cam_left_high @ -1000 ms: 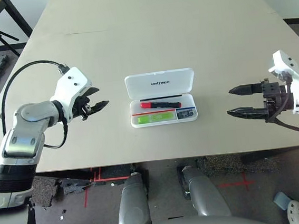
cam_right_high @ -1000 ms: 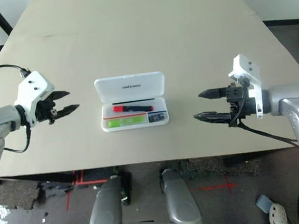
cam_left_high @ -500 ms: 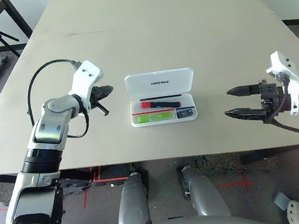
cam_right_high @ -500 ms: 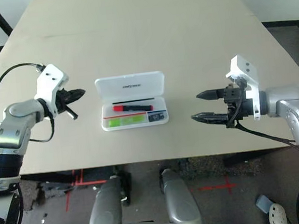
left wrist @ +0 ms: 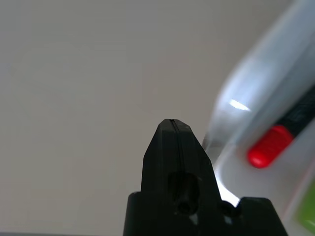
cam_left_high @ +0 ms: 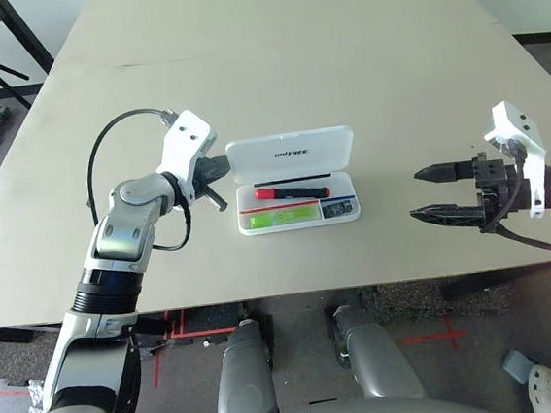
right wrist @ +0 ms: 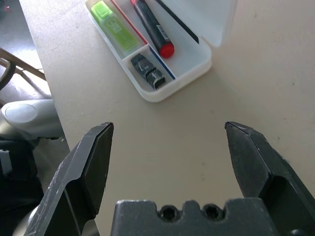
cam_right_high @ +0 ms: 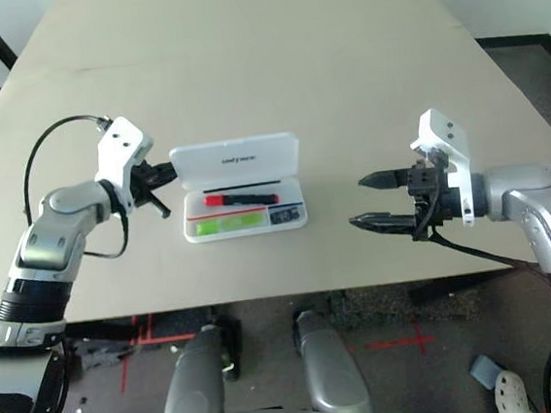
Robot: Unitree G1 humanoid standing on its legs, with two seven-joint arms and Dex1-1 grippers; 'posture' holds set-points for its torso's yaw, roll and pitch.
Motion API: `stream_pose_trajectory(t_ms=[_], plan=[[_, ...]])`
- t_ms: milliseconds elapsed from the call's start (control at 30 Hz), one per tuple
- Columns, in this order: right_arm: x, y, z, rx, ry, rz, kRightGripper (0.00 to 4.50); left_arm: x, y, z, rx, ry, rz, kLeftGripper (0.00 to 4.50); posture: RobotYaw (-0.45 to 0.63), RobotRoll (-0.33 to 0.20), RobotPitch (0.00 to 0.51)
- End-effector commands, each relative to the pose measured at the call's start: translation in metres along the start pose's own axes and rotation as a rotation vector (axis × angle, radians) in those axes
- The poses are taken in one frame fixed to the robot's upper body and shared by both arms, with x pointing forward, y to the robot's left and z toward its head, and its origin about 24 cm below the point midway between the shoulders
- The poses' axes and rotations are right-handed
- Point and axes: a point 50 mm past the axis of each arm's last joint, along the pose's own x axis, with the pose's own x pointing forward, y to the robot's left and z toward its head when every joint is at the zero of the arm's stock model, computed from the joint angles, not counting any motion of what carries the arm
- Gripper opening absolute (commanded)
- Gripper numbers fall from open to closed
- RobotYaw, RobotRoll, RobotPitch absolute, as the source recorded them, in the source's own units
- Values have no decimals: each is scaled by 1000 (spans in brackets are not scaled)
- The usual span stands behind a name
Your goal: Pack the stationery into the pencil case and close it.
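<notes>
Left eye view shows my left pincer (cam_left_high: 216,176) pressed together into a single point, empty, just beside the left end of the pencil case (cam_left_high: 296,181), close to where the raised lid (cam_left_high: 291,153) meets the tray. I judge I hold it closed like that so it can serve as a blunt pusher to tip the lid over (a closed tip slides along an edge more easily than a spread one). My right pincer (cam_left_high: 439,192) is spread wide and holds nothing, hanging above the table (cam_left_high: 270,51) well to the right of the case, likely waiting to steady the case or press the lid down.

The case sits open near the middle of the table, lid standing back, so closing is the step not yet done. Inside I see one green highlighter (right wrist: 114,30) in the front slot, one red-capped marker (right wrist: 151,27) in the slot behind it, one thin black stick along the back edge, and one small dark stubby piece (right wrist: 148,72) in the end compartment. Nothing loose lies on the table around it.
</notes>
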Motion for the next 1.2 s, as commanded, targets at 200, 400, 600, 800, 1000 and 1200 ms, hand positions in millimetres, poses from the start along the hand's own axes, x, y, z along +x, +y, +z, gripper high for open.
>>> stream_pose_trajectory(t_ms=[200, 400, 600, 800, 1000, 1200], plan=[[4, 1, -1, -4, 4, 11, 4500, -11, -32, 11, 32, -51, -235, 22, -55, 0, 191], [4, 1, -3, -6, 11, 12, 4500, -9, -42, 18, 64, -69, -279, 22, -56, 0, 190], [4, 1, -4, -6, 18, 13, 4500, -5, -57, 22, 93, -68, -342, 22, -56, 0, 191], [7, 1, -6, -5, 24, 15, 4500, 2, -77, -8, 142, 43, -429, 22, -55, 0, 193], [8, 1, -7, -6, 30, 16, 4500, 7, -82, -26, 171, 127, -448, 22, -53, 0, 196], [10, -2, -6, -16, 18, -13, 4500, 9, -72, -19, 121, 34, -357, 22, -56, 0, 199]])
